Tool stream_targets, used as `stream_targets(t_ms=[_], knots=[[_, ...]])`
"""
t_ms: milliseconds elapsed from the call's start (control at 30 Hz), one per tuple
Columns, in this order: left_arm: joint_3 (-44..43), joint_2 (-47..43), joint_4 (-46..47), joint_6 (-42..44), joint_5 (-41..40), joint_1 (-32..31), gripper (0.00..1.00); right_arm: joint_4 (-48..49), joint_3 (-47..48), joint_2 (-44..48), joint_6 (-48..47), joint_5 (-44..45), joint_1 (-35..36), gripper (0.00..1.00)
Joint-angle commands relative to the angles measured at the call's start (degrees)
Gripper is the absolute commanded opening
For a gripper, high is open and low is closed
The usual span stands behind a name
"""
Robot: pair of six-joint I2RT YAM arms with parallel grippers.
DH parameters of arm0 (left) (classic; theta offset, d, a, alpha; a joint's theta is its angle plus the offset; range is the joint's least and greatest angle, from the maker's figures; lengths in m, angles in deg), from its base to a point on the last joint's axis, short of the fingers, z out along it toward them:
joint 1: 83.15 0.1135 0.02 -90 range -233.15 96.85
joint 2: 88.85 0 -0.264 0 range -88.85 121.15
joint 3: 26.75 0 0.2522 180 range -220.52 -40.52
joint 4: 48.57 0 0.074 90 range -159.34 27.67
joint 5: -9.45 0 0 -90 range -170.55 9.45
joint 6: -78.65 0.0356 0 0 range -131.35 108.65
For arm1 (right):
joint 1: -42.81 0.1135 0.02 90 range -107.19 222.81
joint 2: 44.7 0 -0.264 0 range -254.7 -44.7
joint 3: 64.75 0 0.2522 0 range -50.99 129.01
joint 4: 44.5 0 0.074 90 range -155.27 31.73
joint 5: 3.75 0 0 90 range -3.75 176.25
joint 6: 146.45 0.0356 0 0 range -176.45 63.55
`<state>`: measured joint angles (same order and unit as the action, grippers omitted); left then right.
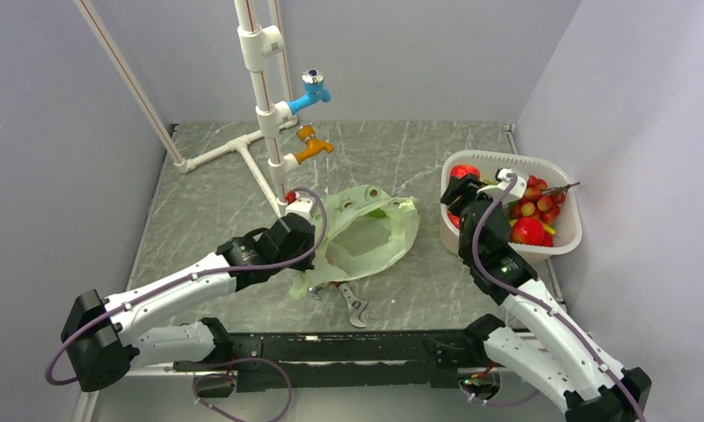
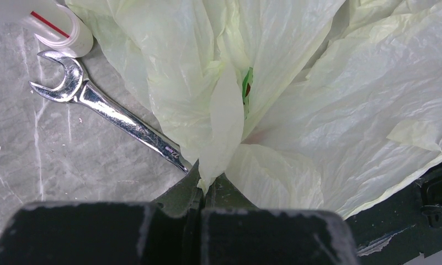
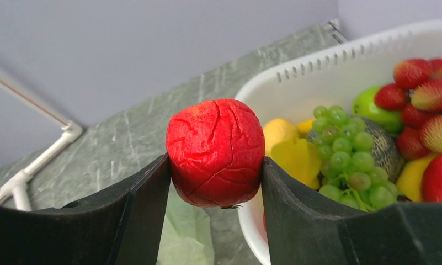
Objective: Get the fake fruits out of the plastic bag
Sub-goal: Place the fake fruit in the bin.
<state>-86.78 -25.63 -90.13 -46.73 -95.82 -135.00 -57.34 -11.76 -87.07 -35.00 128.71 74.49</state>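
Left gripper (image 2: pixel 203 186): clamped on a fold of the bag (image 2: pixel 318 110), mid-table; I hold it taut.
Right gripper (image 3: pixel 216 161): squeezing a red fruit (image 3: pixel 216 130) at the tub (image 3: pixel 329 72) rim.
Next: I move inward, lower, then release gently.

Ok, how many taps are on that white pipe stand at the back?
3. A blue tap sits higher up the white pipe, and an orange tap is just below it. Both stick out to the right. A red one partly shows lower down, behind the left gripper.

wrench (image 1: pixel 352 306), white tub (image 1: pixel 517 159), tapped pipe (image 1: pixel 262 88)
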Motion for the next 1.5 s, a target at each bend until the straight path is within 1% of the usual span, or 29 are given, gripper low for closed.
stream_targets(t_ms=[0, 167, 300, 467, 533, 633, 733, 867, 1033, 1200, 1267, 1367, 1400, 1467], knots=[[-1.34, -1.91, -0.04, -0.56, -0.07, -0.27, 0.0, -5.98, 0.24, -2.41, 7.91, -0.8, -2.75, 0.0], [-0.14, -3.39, 0.17, -0.91, -0.3, -0.27, 0.0, -6.96, 1.01, -4.66, 9.81, -1.17, -5.3, 0.0], [0.58, -3.95, 0.83, -1.05, -0.08, -0.29, 0.0, -8.19, 0.65, -4.44, 11.4, -0.08, -6.89, 0.0], [-0.53, -3.29, 0.57, -0.15, -0.12, -0.33, 0.0, -9.07, -0.96, -4.32, 13.15, 5.15, -8.43, 0.0], [-0.66, -3.13, 0.72, 0.05, -0.07, -0.31, 0.0, -9.6, -1.18, -4.98, 14.48, 7.13, -9.6, 0.06], [-0.91, -2.64, 0.36, 0.22, -0.19, -0.31, 0.0, -10.41, -0.42, -6.41, 15.34, 7.72, -11.65, 0.06], [-0.7, -2.55, 0.47, 0.22, 0.01, -0.27, 0.0, -11.98, 0.96, -7.73, 16.9, 8.23, -14.92, 0.07], [-0.68, -2.83, 0.02, 0.36, -0.02, -0.27, 0.0, -12.34, 1.34, -8.18, 18.92, 7.99, -20.29, 0.13], [-1.34, -3.27, -0.76, 0.99, 0.05, -0.32, 0.0, -11.76, 0.83, -9.71, 20.68, 4.62, -25.55, 0.16], [-1.37, -3.28, -0.9, 1.3, 0.12, -0.27, 0.0, -10.04, 0.22, -11.75, 21.19, 1.04, -30.07, 0.28], [-1.44, -3.18, -0.74, 1.39, 0.34, -0.32, 0.0, -10.87, 0.94, -12.82, 21.85, 0.07, -31.18, 0.33], [-1.43, -3.06, -0.63, 1.33, 0.55, -0.35, 0.0, -9.68, 0.86, -13.5, 20.48, -1.5, -31.42, 0.47], [-1.34, -3.07, -0.56, 1.3, 0.65, -0.33, 0.0, -8.76, 0.64, -13.53, 19.63, -2.27, -31.42, 0.54], [-1.14, -3.19, -0.26, 1.28, 0.63, -0.33, 0.0, -8.06, 0.6, -13.73, 18.43, -3.14, -31.42, 0.65]])
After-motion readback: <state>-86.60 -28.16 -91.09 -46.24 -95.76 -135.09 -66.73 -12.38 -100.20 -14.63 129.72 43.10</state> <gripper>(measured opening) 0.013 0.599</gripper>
